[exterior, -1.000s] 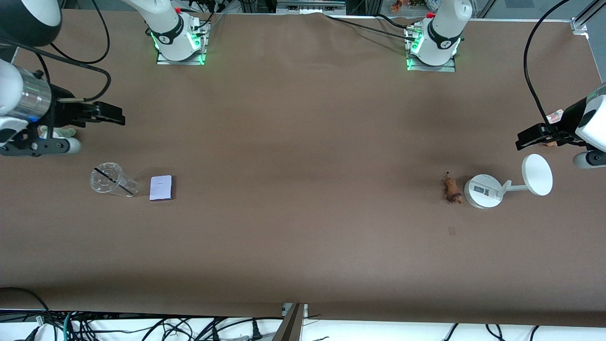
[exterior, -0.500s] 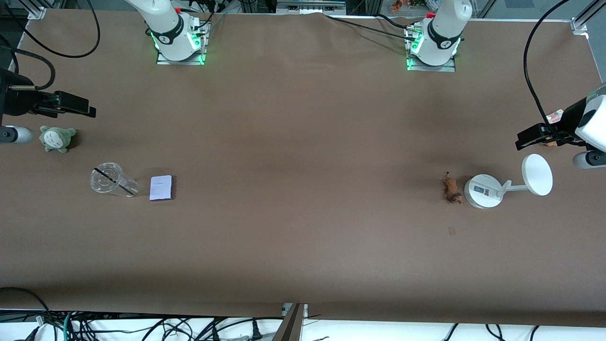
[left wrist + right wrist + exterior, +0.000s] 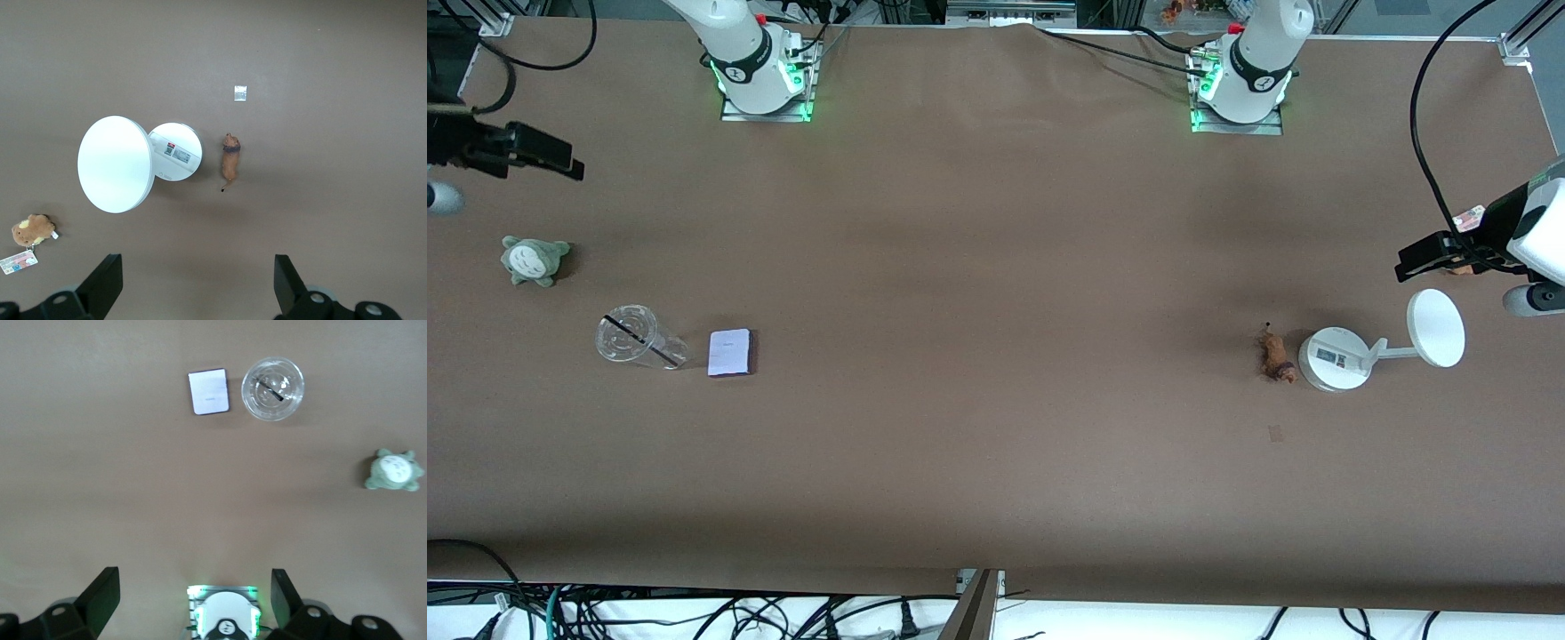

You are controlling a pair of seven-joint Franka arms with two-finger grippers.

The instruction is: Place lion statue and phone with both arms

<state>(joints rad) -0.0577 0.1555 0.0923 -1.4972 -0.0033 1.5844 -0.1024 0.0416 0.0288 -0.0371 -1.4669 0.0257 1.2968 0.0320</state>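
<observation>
On the desk (image 3: 996,267), the phone (image 3: 730,352) lies beside a clear cup (image 3: 633,337); the lion statue (image 3: 1275,356) touches a white stand (image 3: 1334,359). Both tools hang high, wide open, empty: right tool (image 3: 551,158), left tool (image 3: 1418,258). Step: approach (nothing grasped yet). Next: descend over each.

High front view (wrist views downward)

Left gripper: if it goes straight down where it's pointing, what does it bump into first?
Probably just bare table. The left gripper is open, and the lion statue and white lamp seem off its line.
</observation>
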